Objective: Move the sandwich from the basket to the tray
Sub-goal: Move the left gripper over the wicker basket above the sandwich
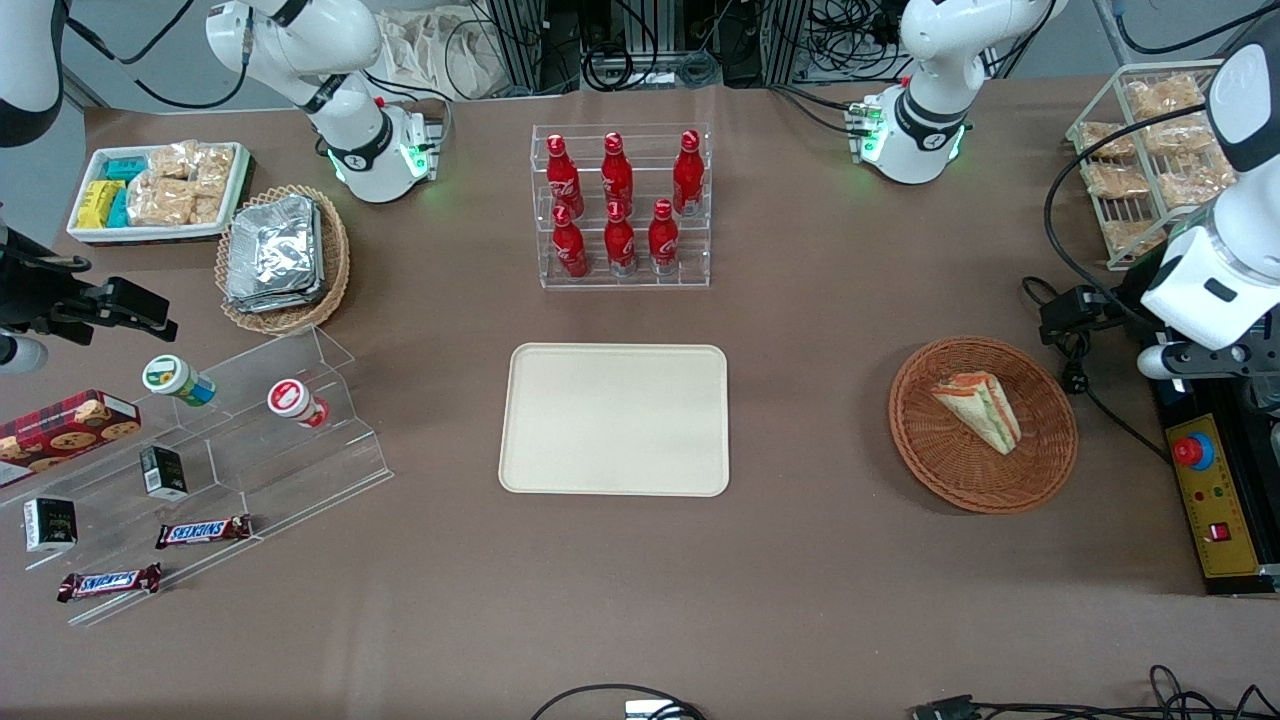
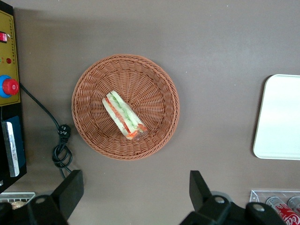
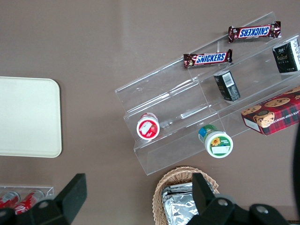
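Observation:
The sandwich (image 1: 980, 408) (image 2: 123, 115), a white-bread wedge with orange, red and green layers, lies in the round reddish-brown wicker basket (image 1: 930, 450) (image 2: 154, 89). The cream tray (image 1: 615, 418) (image 2: 281, 117) sits bare at the table's middle, a basket's width from the basket toward the parked arm's end. My gripper (image 1: 1075, 312) (image 2: 135, 183) hangs high above the table, a little farther from the front camera than the basket. It is open wide, with only bare table between its black fingers (image 2: 70, 187).
A black cable and plug (image 1: 1072, 378) (image 2: 62, 140) lie beside the basket, next to a yellow control box with a red button (image 1: 1210, 500). A clear rack of red cola bottles (image 1: 620, 205) stands farther from the front camera than the tray. A wire rack of snacks (image 1: 1150, 150) stands near the working arm.

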### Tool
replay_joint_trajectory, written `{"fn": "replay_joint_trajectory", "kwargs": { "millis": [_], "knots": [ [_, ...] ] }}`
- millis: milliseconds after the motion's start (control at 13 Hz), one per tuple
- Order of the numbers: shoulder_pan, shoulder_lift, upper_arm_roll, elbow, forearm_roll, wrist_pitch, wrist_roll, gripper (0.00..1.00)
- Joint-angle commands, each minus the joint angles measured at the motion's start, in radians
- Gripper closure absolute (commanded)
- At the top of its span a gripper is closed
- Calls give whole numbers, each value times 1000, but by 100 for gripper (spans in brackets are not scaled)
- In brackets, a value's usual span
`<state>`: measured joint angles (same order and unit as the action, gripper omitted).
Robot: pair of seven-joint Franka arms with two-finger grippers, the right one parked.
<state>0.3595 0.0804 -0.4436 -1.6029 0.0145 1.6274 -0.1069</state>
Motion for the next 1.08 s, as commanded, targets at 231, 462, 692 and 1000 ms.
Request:
{"fn": "replay_joint_trajectory", "kwargs": {
  "millis": [231,462,692,1000],
  "knots": [
    [1,27,-6,32,5,-27,-1,0],
    [6,84,-4,-24,54,72,-81,0],
    [2,79,-1,-187,64,236,-401,0],
    [4,172,12,-264,154,295,-689,0]
  ]
}}
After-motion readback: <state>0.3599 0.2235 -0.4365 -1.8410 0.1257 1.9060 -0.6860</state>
